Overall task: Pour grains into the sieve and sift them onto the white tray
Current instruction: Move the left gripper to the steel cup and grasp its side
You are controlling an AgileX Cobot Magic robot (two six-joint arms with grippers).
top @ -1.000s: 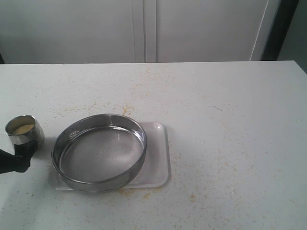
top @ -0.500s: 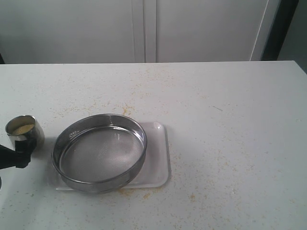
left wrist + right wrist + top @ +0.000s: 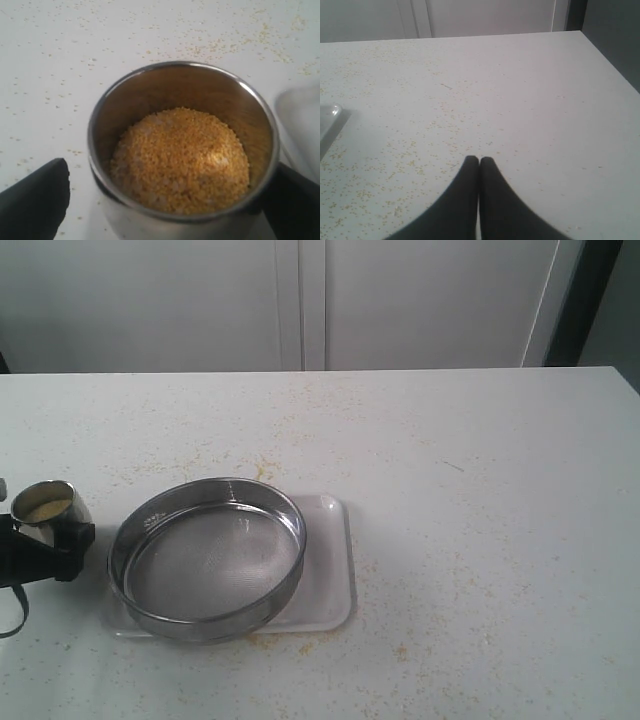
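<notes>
A small shiny steel cup (image 3: 52,515) stands at the table's left edge, holding pale tan grains (image 3: 180,160): fine yellow granules mixed with whitish rice-like ones. My left gripper (image 3: 50,545) is open with the cup (image 3: 150,90) between its black fingers (image 3: 35,200); a gap shows on one side. The sieve (image 3: 207,557), a wide steel ring with a mesh bottom, rests on the white tray (image 3: 330,585) just right of the cup, and no heap of grain shows in it. My right gripper (image 3: 479,161) is shut on nothing above the bare table; the exterior view does not show it.
Loose yellow granules are scattered over the white table (image 3: 480,490), thickest around the tray. A corner of the tray (image 3: 329,117) shows in the right wrist view. White cabinet doors (image 3: 300,300) stand behind the table's far edge.
My left gripper has moved down and sideways toward the cup and now has its fingers on either side of it. The cup, sieve and tray have not moved.
</notes>
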